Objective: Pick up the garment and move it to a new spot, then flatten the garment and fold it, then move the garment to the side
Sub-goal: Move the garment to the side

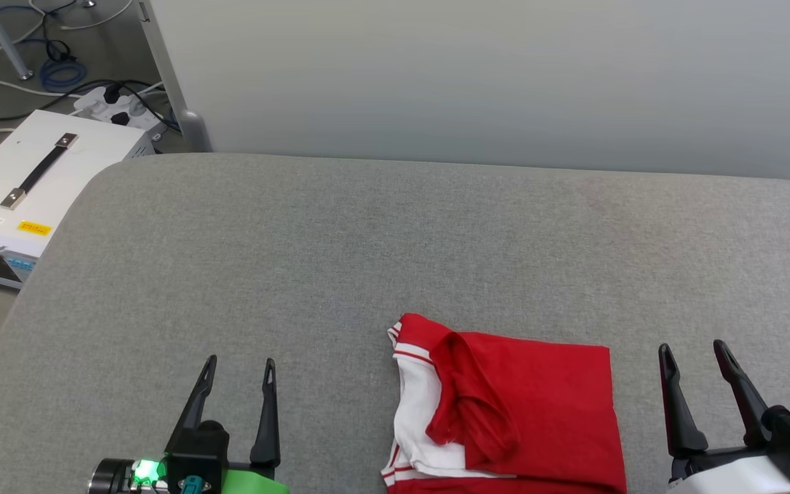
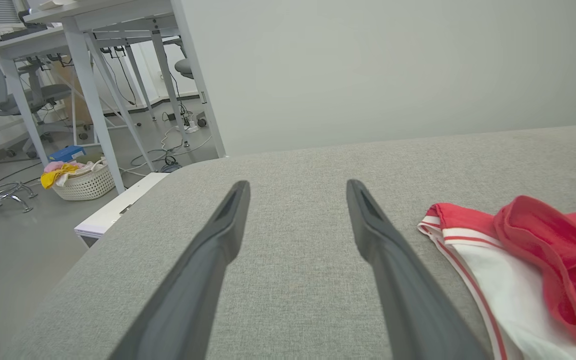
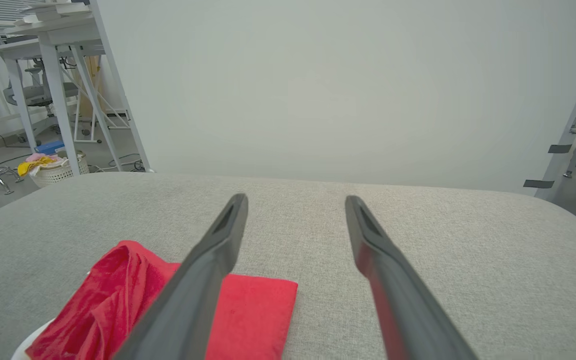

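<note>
1. Currently, both pincers are seen released and empty at the near edge. The left gripper (image 1: 241, 360) is held over bare cover and the right gripper (image 1: 692, 345) just beside the garment's right edge. Nothing is gripped or touched.
2. The fingers (image 2: 203, 270) are long, dark and matte, tapered to thin tips, with a groove along each inner face.
3. The garment (image 1: 546, 412) is found between the grippers, nearer the right one, at the table's near edge. It is cut off by the bottom of the head view.
4. Its shape is a rough rectangle of stacked layers, with the right and far edges straight.
   - A rumpled red flap (image 1: 467, 405) is draped loose on top at the left.
   - A white sleeve (image 1: 415, 412) with red-white striped trim is exposed under the flap.
   - The fabric is judged to be a thin, soft, limp knit, so slumping is expected on any lift.
   - No lettering is seen.
5. The step in hand is not settled. The scene fits a bundled shirt due to be picked up and relocated. It equally fits a folded shirt set aside and let go.
6. If a grasp is due, the tips would need to be kept low to catch the thin layers. The arms would need to be spaced along an edge so the stack is not spilled.
7. The table (image 1: 367, 240) is covered in grey woven fabric. It is flat, with a rounded corner, and some drag is expected.
8. Farther off, a white box (image 1: 45, 178) with a black strap handle is seen on the floor at left, and a plain pale wall (image 1: 505, 68) behind.
</note>
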